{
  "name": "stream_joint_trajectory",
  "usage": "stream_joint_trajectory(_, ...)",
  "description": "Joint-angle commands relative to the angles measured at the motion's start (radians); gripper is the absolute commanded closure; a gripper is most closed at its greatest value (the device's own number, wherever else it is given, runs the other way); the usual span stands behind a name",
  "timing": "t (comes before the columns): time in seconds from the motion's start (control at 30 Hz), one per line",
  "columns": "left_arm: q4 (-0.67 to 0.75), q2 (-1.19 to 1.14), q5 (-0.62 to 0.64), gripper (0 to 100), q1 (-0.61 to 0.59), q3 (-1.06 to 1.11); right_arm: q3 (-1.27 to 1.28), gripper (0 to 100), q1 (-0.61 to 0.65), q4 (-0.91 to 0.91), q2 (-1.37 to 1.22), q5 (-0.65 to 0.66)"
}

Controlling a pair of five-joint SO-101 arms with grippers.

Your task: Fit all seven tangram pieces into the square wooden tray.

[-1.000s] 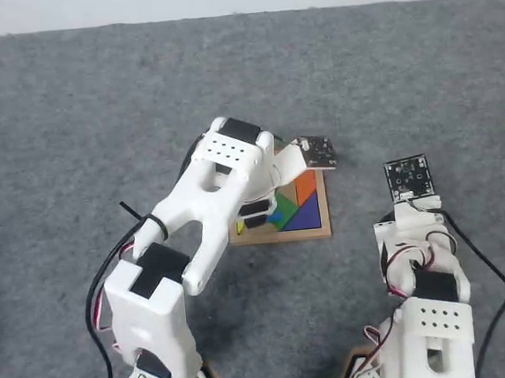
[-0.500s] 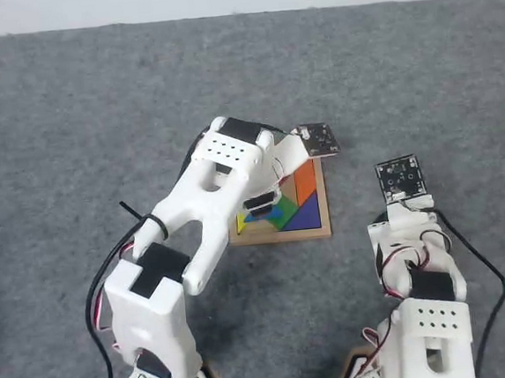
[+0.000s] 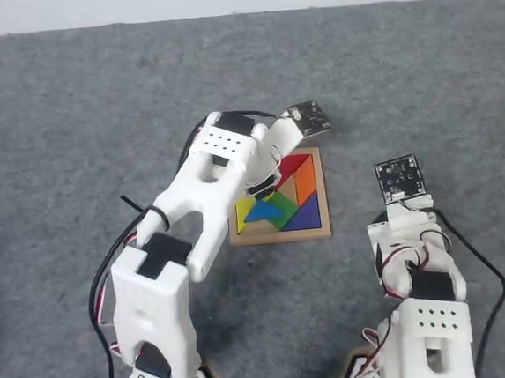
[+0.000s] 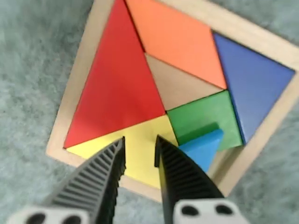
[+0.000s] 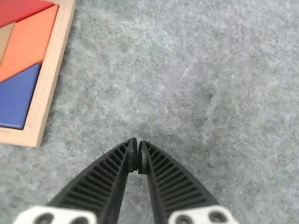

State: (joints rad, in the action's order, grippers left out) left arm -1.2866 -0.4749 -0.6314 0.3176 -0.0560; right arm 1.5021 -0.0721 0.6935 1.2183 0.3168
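Left end effector [image 4: 139, 141], slightly open and empty, hovers over the tray [image 4: 82, 70]; the seemingly unseated light-blue triangle [image 4: 202, 145] lies just beside it, nearer this arm.

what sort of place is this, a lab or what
Probably a robotics lab bench: two white arms mounted side by side, a grey felt-like mat, and a wooden tangram tray in front of them.

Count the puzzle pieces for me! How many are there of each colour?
Red piece: 1
Orange piece: 1
Dark blue piece: 1
Green piece: 1
Yellow piece: 1
Light blue piece: 1, tilted, not lying flat
Wood-coloured triangle: 1, though it could be an empty gap
Total: 7
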Motion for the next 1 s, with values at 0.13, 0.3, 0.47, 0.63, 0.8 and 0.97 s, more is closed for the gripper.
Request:
stream_joint_trajectory(0.13, -0.048, 0.011, -0.025, 90, -0.003, -0.045, -0.008, 99.1, 0.002, 0.007, 0.016, 0.011)
stream_joint_trajectory(0.3, -0.080, 0.011, -0.028, 92, 0.003, -0.045, -0.008, 99.1, 0.002, 0.007, 0.016, 0.011)
stream_joint_trajectory(0.47, -0.112, 0.011, -0.028, 92, 0.003, -0.045, -0.008, 99.1, 0.002, 0.007, 0.016, 0.011)
stream_joint_trajectory(0.63, -0.129, 0.011, -0.025, 92, 0.009, -0.045, -0.008, 99.1, 0.002, 0.007, 0.016, 0.011)
stream_joint_trajectory(0.8, -0.153, 0.052, -0.023, 92, 0.021, -0.039, -0.008, 99.1, 0.002, 0.007, 0.016, 0.011)
stream_joint_trajectory(0.97, -0.178, 0.135, 0.012, 92, 0.009, -0.039, -0.008, 99.1, 0.002, 0.007, 0.016, 0.011)
